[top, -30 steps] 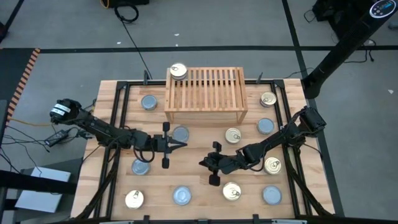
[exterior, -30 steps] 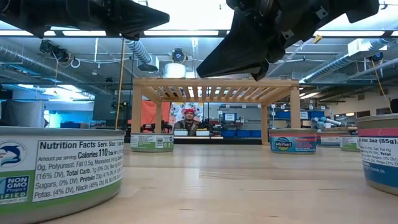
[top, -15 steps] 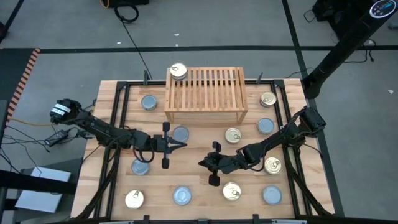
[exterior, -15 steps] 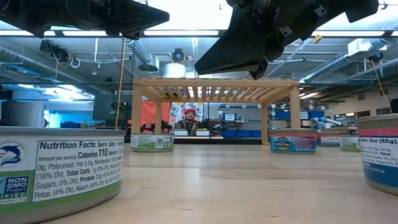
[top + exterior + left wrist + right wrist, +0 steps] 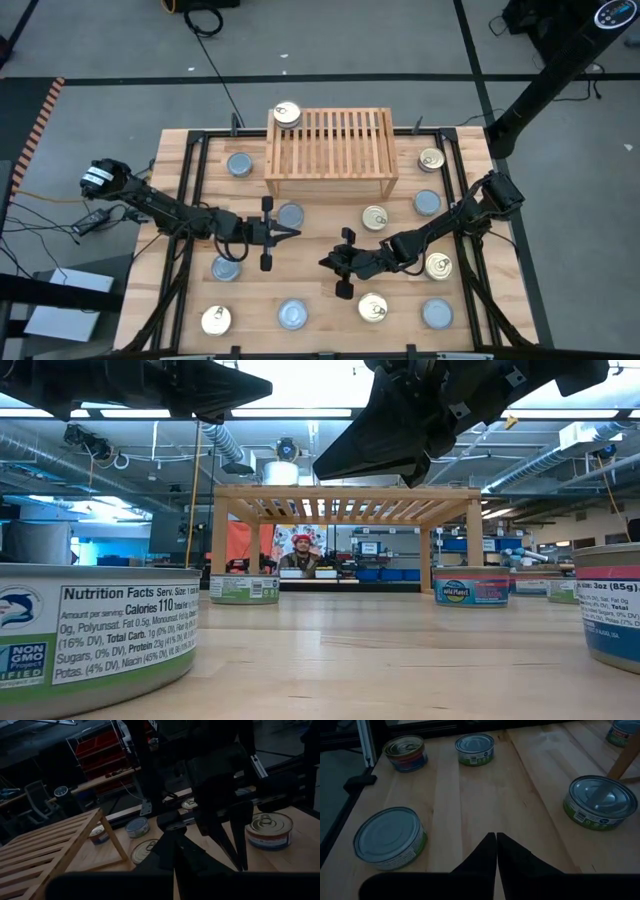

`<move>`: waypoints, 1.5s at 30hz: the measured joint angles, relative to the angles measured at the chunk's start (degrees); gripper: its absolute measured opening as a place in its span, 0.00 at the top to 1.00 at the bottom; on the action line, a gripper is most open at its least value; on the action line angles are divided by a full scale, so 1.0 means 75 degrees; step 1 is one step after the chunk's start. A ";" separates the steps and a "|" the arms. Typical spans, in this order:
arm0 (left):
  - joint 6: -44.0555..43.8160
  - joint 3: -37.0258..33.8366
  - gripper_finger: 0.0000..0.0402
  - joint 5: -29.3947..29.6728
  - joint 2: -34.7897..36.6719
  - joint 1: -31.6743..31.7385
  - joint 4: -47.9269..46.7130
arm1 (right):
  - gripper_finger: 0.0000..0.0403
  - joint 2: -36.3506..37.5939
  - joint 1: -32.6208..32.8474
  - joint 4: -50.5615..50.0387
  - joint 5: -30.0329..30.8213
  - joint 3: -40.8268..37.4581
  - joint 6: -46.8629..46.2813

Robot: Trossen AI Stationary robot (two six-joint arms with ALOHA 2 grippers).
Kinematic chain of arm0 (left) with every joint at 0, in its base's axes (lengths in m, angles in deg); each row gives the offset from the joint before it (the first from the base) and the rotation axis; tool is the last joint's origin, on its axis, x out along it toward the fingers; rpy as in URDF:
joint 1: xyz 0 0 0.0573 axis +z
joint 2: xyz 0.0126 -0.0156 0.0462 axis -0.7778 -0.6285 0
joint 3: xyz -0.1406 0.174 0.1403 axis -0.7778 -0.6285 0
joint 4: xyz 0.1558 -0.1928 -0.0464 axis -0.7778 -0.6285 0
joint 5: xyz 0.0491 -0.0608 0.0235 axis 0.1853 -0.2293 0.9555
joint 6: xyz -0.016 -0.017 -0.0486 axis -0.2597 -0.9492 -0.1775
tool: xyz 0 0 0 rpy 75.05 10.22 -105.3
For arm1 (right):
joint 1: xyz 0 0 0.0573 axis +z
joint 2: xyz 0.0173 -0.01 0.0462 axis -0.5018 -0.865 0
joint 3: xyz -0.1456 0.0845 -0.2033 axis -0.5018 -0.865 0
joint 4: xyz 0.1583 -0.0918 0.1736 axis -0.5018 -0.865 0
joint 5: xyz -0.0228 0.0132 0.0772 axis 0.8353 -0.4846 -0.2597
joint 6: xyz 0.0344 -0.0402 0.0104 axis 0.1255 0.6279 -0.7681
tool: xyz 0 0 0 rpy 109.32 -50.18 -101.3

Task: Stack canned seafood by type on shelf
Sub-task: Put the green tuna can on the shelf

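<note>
Light plank table (image 5: pixel 310 290) carrying a slatted wooden shelf (image 5: pixel 330 150) at its far middle. One gold-topped tin (image 5: pixel 287 114) on the shelf's far left corner. Eleven other tins scattered on the planks, gold-topped (image 5: pixel 373 308) and silver-topped (image 5: pixel 293 315) mixed.

Barely a flicker here: over the bare planks in front of the light wooden slatted shelf (image 5: pixel 329 152), the right arm's dark two-finger gripper (image 5: pixel 325 264) has shifted up a touch in the low view, its dark wedge slightly farther from the shelf's top edge than a second ago. That small shift came in the first half of the second, and nothing else on the table has changed place.
</note>
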 joint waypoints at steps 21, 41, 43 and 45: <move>0.0003 0.0000 0.99 0.0000 0.0000 0.0000 -0.0003 | 0.94 0.0000 -0.0002 -0.0003 0.0000 0.0000 0.0003; -0.1251 0.0966 0.99 0.0002 -0.0003 0.0000 -0.3297 | 0.94 0.0000 -0.0002 -0.0003 0.0000 0.0000 0.0003; -0.1385 0.1083 0.99 0.0003 -0.0003 0.0000 -0.3402 | 0.94 0.0000 -0.0002 -0.0003 0.0000 0.0000 0.0003; -0.1398 0.1093 0.99 0.0003 0.0000 -0.0011 -0.3362 | 0.94 0.0000 -0.0001 -0.0002 0.0000 0.0000 0.0002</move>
